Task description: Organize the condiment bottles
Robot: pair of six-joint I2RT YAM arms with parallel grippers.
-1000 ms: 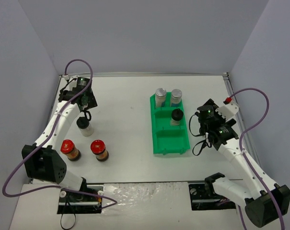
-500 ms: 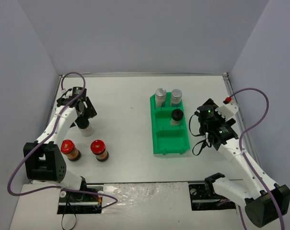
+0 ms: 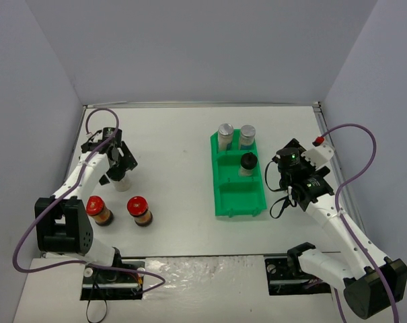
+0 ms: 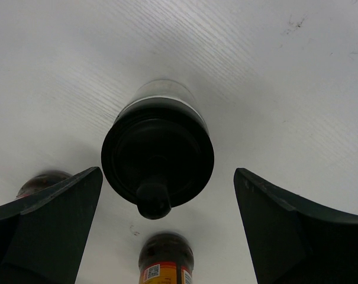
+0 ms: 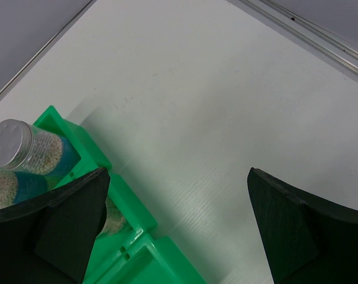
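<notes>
One black-lid jar (image 4: pixel 157 155) stands upright on tabletop (image 4: pixel 285 71), under my left pincer (image 4: pixel 168 177); pincer wide open, holds nothing. Prob. light, rigid, slick-walled; top-heavy. Grip cyl. body just below lid.

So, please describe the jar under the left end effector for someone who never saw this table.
Look at the table's left half, away from the green tray. Of three jars there, the target jar stands farthest back, under the open left end effector. Its lid is black, while the two neighbouring jars have red lids.
</notes>
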